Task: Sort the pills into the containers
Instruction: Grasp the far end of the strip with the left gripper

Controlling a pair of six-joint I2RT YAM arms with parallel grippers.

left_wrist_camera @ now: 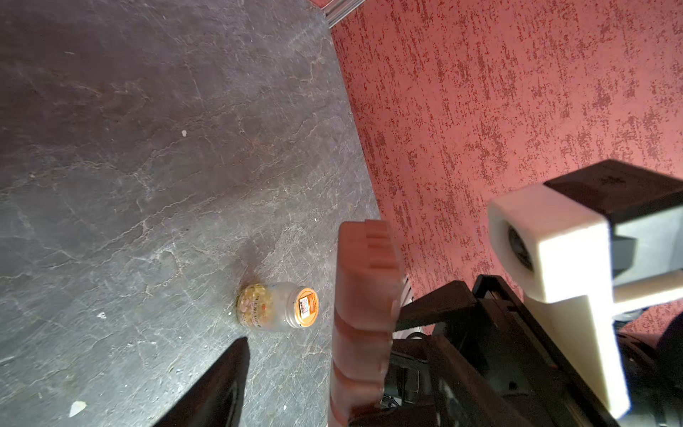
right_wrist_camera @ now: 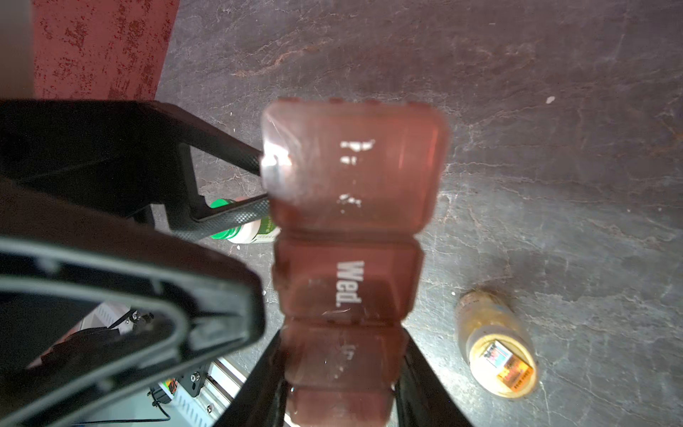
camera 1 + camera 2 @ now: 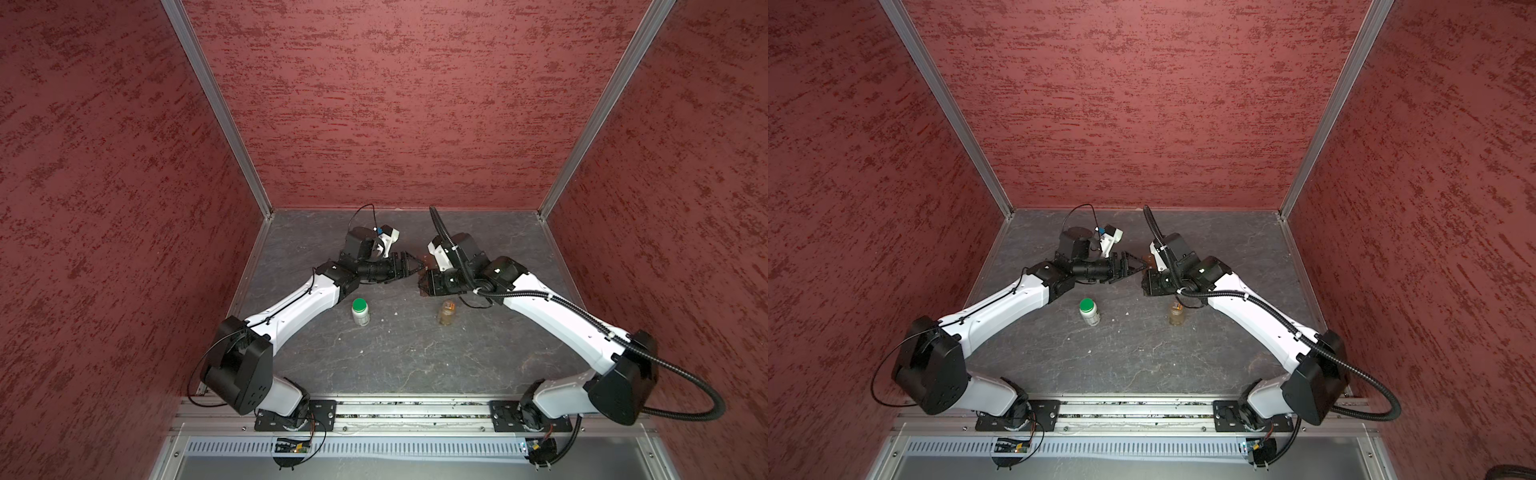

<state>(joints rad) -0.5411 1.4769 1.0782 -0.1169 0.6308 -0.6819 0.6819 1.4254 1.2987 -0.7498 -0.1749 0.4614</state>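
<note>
**A:** So, which step is this?

**B:** An early one, I'd judge. The right gripper (image 2: 342,355) is clamped on the container strip (image 2: 351,281) and holds it up off the bench (image 3: 415,365). It hangs over the far half, about midway between the left and right edges. The "Wed." lid looks shut. The end cell (image 2: 354,166) is too blurred to call.

**A:** And the other arm?

**B:** The left gripper (image 3: 415,266) is at that end cell with its jaws spread. From the left wrist, one finger (image 1: 229,377) stands clear of the strip, so nothing is pinched.

**A:** Where are the pills?

**B:** The pills (image 1: 253,301) are inside the amber bottle (image 1: 277,307), which still has its cap on. It stands nearer the front edge, right of middle. A white green-capped bottle (image 3: 360,311) stands left of it, well apart.

**A:** What comes next, then?

**B:** Opening a cell, probably. The left fingertips need to catch the lid's lip and lever it up. The right has to keep the strip from twisting, because the plastic looks slick and light.
</note>
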